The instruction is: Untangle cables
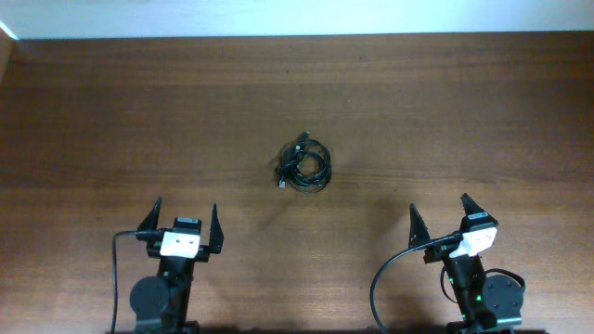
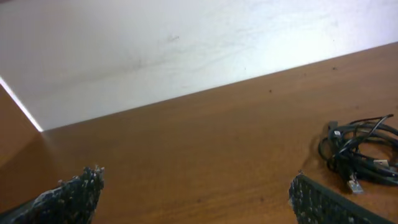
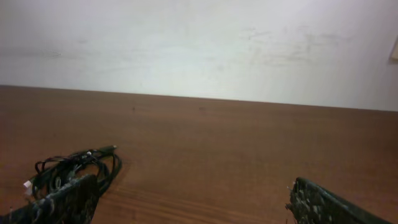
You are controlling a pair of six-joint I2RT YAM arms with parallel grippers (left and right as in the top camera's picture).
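– Brown wooden table (image 1: 483, 111), largest item, fills the overhead view. White wall (image 3: 199, 43) runs along its far edge. Next?
– Left gripper (image 1: 186, 206), near edge, left of centre: fingers spread wide, empty. Right gripper (image 1: 438, 204), near edge, right side: fingers likewise apart, empty.
– Smallest?
– Cables (image 1: 303, 165): thin black cords bunched in one small tangle. They lie on the table near its middle, ahead of and between the grippers, well apart from each. A pale plug end shows at the bundle's edge.
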